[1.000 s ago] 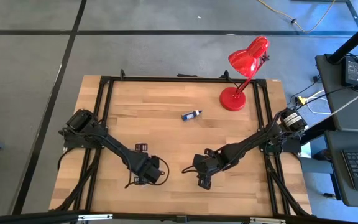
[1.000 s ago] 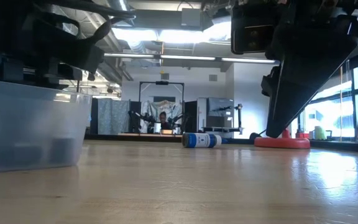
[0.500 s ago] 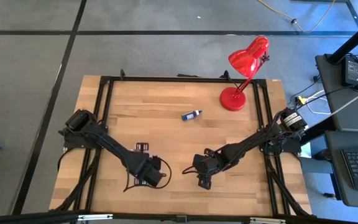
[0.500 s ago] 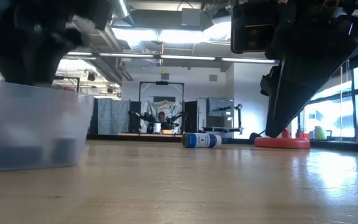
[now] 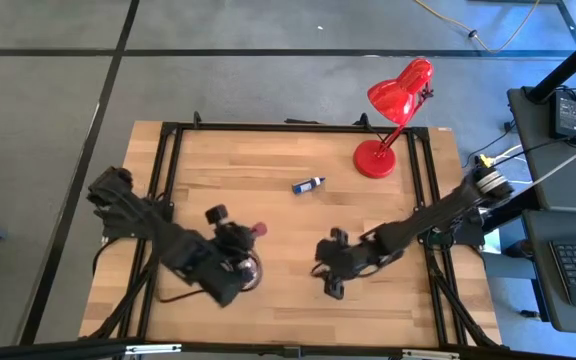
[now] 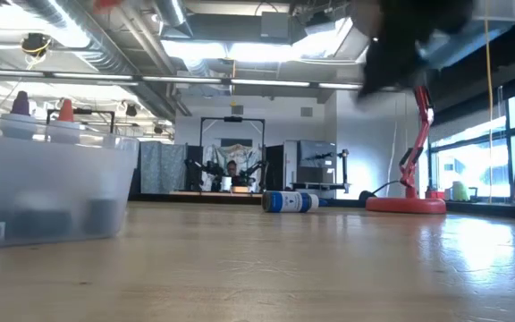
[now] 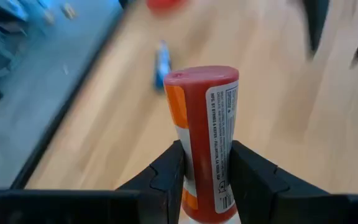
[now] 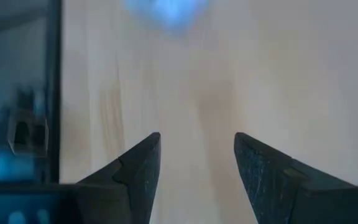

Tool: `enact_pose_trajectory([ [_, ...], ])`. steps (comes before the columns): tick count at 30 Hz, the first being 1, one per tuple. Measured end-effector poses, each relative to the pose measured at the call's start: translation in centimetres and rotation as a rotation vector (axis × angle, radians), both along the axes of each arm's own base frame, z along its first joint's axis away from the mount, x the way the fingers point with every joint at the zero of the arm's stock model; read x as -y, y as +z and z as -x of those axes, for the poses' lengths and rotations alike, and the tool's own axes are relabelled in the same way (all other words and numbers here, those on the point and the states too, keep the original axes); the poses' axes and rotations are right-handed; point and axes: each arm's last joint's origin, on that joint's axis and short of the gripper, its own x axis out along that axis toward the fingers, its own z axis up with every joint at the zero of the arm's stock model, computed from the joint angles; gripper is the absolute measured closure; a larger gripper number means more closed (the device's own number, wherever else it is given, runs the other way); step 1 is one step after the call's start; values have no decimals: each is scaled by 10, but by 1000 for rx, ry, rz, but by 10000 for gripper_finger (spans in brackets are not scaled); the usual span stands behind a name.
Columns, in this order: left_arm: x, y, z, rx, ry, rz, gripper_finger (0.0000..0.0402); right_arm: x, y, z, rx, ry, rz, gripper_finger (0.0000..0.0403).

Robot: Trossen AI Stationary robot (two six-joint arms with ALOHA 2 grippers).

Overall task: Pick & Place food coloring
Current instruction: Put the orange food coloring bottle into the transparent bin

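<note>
My left gripper (image 5: 243,240) is above the table's near left part, shut on a red food coloring bottle (image 7: 202,146) with an orange and white label. Its red end (image 5: 259,230) shows in the high view. A blue food coloring bottle (image 5: 308,184) lies on its side on the wood, farther toward the far edge (image 6: 290,201). My right gripper (image 5: 332,272) hangs open over bare wood near the table's middle (image 8: 197,162). The low view shows a clear plastic tray (image 6: 52,192) at the left, with several bottle caps (image 6: 65,109) peeking over its rim. My left gripper pinches the red bottle by the lower part of its labelled body (image 7: 205,186), one finger (image 7: 166,177) on each side. The bottle runs along the fingers, and its red end (image 7: 201,78) points away from the gripper. It is lifted clear of the table.
A red desk lamp (image 5: 393,110) stands on its round base (image 5: 375,158) at the far right corner. Black frame rails (image 5: 168,180) run along the table's left, right and far sides. Bare wood lies between the blue bottle and the two grippers.
My left gripper has risen out of the tray, leaving the low view, and swung toward the far edge with the red bottle in its hold. My right gripper has also lifted off the table.
</note>
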Motion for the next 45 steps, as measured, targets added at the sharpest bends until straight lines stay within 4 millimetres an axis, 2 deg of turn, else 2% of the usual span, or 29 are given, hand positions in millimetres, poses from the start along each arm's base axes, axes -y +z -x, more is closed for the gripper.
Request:
enact_pose_trajectory([
  [3,5,21,15,240,49,-38,297,0,41,15,213,-2,133,197],
  [7,17,40,24,541,98,-106,294,-10,89,30,550,-34,276,197],
  [12,31,57,20,766,165,-168,284,-20,123,26,870,-20,280,197],
  [17,40,73,10,849,218,-168,284,-24,137,17,1107,15,283,197],
  [21,42,89,2,851,182,-141,282,-22,141,10,1230,35,295,197],
  [26,39,115,-13,905,-43,-72,283,-17,143,5,1323,43,331,197],
  [30,31,132,-20,998,-189,-110,286,-16,144,5,1345,33,351,197],
  [38,14,142,-35,1091,-403,-171,284,-11,157,12,1480,-28,397,197],
  [45,-2,144,-47,1150,-533,-166,281,-8,173,9,1547,22,393,197],
])
